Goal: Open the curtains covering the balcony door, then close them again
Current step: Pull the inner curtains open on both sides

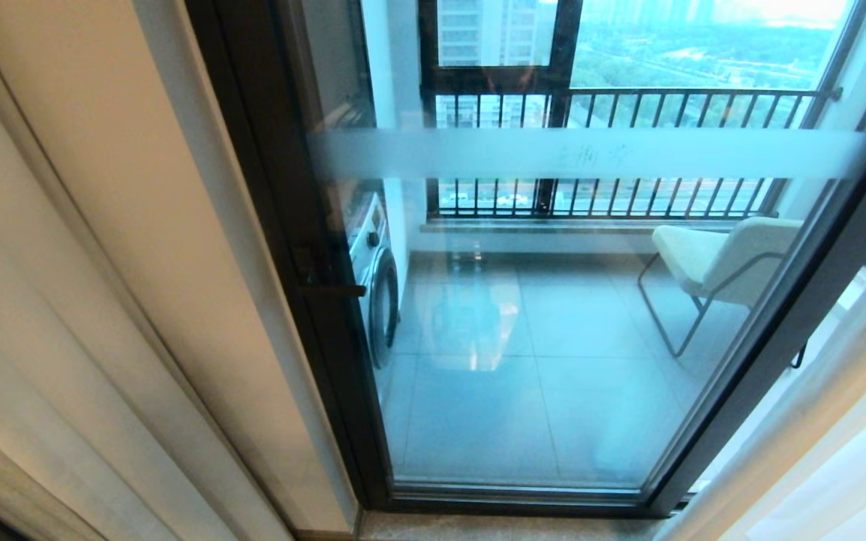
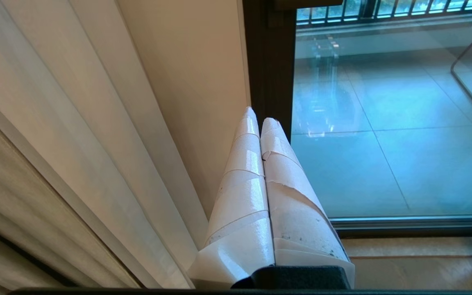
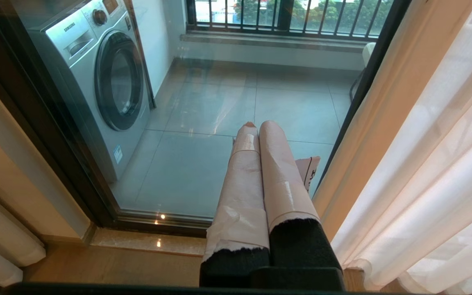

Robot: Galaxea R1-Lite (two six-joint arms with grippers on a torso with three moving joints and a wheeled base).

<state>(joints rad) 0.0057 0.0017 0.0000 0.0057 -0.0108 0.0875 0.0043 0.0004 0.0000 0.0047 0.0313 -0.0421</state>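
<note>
Curtains: sheer white panels (image 3: 436,164) hang gathered at the right side of the opening in long folds with a cream hemmed edge; a matching cream panel (image 1: 102,248) is drawn to the left side, so the glass between them is uncovered.
Left tool: the left tool (image 2: 259,123) shows only in its wrist view, its two tape-wrapped fingers (image 2: 244,180) pressed together with nothing between them, pointing at the door frame just beside the left curtain's edge.
Right tool: the right tool (image 3: 256,127) likewise has its wrapped fingers (image 3: 279,172) closed flat against each other and empty, near the right curtain but apart from it.
Sill: a pale stone threshold (image 3: 146,241) runs along the foot of the door.
Balcony door: the balcony door (image 1: 523,315) stands shut, a glass pane in a dark frame crossed by a frosted horizontal band (image 1: 591,154).
Balcony, left: a washing machine (image 3: 100,78) stands on the tiled floor behind the glass.
Balcony, right: a pale chair (image 1: 719,259) on thin metal legs.
Farthest: a black-barred railing (image 1: 628,113) under a window.
</note>
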